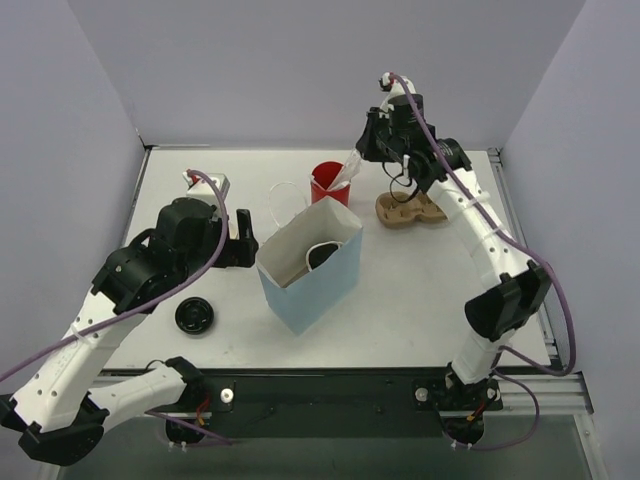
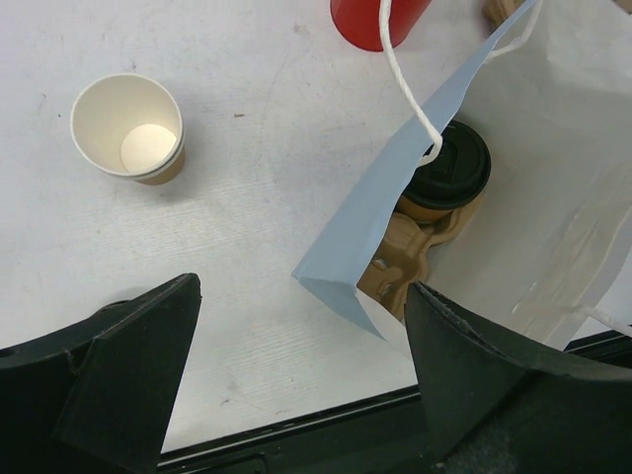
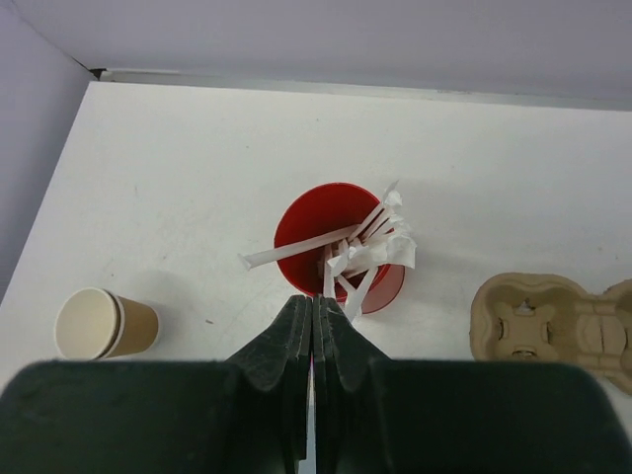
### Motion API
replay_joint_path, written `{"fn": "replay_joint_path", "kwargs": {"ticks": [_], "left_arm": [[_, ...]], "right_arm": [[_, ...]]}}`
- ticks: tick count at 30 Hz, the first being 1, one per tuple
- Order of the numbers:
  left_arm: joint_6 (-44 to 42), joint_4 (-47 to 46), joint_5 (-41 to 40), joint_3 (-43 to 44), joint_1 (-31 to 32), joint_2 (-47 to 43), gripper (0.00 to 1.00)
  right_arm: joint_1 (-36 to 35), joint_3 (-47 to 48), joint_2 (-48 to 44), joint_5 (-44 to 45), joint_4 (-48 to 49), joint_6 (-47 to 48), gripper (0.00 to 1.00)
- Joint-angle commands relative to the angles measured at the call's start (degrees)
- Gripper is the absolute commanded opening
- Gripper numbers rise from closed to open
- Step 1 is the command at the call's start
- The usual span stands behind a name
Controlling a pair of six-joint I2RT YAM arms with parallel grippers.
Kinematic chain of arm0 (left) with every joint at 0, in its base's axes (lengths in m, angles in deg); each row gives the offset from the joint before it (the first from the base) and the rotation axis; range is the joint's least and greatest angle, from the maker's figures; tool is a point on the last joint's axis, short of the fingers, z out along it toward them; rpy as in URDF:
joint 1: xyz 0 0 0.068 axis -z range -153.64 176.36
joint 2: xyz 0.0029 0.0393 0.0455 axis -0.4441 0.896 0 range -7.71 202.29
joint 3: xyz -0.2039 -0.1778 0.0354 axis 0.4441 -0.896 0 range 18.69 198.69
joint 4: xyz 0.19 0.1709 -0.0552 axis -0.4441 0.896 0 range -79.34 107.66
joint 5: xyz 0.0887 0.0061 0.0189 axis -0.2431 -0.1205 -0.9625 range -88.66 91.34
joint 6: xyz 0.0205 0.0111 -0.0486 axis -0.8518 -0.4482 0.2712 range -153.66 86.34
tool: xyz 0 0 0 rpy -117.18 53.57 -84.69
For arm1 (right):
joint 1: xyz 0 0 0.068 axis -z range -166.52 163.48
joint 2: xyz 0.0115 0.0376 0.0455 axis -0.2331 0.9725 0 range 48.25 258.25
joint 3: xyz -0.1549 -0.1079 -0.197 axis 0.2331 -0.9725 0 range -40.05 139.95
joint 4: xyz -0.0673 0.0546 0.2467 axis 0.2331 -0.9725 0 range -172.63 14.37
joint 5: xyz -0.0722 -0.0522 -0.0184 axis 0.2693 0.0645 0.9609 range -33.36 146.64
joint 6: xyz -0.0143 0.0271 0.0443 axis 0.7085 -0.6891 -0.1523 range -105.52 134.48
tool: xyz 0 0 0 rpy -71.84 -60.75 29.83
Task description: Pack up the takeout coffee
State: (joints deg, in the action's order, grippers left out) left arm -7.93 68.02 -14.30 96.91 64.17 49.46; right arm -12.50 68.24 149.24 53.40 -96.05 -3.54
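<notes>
The takeout coffee (image 1: 322, 255), a brown cup with a black lid (image 2: 449, 168), stands in a cardboard carrier inside the upright light-blue paper bag (image 1: 300, 290). My left gripper (image 1: 245, 240) hovers at the bag's left side, open, with the bag's corner (image 2: 341, 286) between its wide-spread fingers and nothing held. My right gripper (image 3: 314, 301) hangs above the red cup (image 3: 331, 232) at the back of the table. It is shut on a thin white stirrer (image 1: 347, 172) that slants down into that cup among several others.
A lidless paper cup (image 2: 128, 128) stands left of the bag. A loose black lid (image 1: 194, 316) lies near the front left. An empty cardboard carrier (image 1: 410, 210) lies right of the red cup. The bag's white string handle (image 2: 405, 89) hangs over its rim.
</notes>
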Motion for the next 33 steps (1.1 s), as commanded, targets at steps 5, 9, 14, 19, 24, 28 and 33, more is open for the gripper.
{"fn": "replay_joint_path", "kwargs": {"ticks": [5, 9, 14, 19, 24, 28, 33], "left_arm": [[-7.1, -9.4, -0.5, -2.9, -0.3, -4.3, 0.95], [-8.7, -12.1, -0.5, -3.9, -0.3, -6.2, 0.95], [-10.4, -14.7, 1.6, -3.8, -0.3, -7.9, 0.95], [-10.4, -15.0, 2.3, -3.2, -0.3, -9.5, 0.95], [-10.2, -16.5, 4.4, -4.9, -0.3, -11.9, 0.95], [-10.3, -15.8, 4.4, -4.8, -0.3, -12.6, 0.95], [-9.5, -15.0, 3.3, -4.0, -0.3, -13.8, 0.95]], "right_arm": [[-1.9, 5.3, -14.5, 1.3, -6.6, -1.1, 0.00], [-5.9, 6.0, -20.8, 3.1, -7.3, -1.1, 0.00], [-15.9, 5.5, -25.6, 8.2, -7.3, -1.2, 0.00], [-24.6, 4.8, -27.0, 13.5, -5.6, -1.2, 0.00], [-31.2, 4.0, -23.7, 16.3, -2.2, 0.4, 0.00], [-32.4, 0.0, -21.7, 15.4, 1.4, -0.3, 0.00], [-33.6, -2.7, -19.4, 13.9, 4.1, -2.9, 0.00]]}}
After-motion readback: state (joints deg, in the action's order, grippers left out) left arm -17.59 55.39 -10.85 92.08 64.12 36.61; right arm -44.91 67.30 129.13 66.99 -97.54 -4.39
